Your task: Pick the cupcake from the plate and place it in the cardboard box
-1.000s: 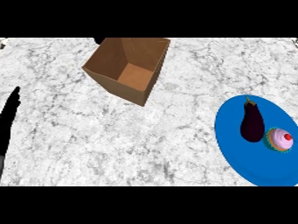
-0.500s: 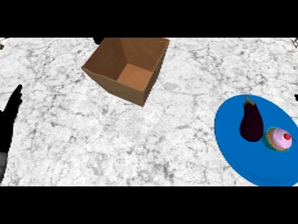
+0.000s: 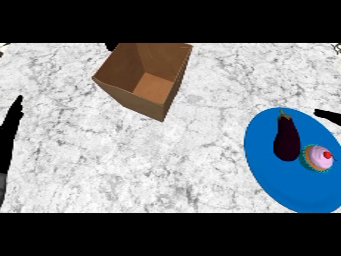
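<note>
Sitting on the plate (image 3: 291, 192) near the surface's right edge, beside an eggplant (image 3: 285, 138), the cupcake (image 3: 319, 158) is ungrasped; the box (image 3: 145, 77) holds nothing. Right hand (image 3: 337, 117) pokes in there, fingers straight; left hand (image 3: 2, 145) rests open at the left edge.

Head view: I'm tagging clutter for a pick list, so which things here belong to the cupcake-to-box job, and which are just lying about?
Part of the job:
cupcake, on the plate beside the aubergine
blue plate
cardboard box, open
right hand, at the plate's far right edge

Just lying about:
aubergine, on the same plate
left hand, resting open at the left edge
</note>
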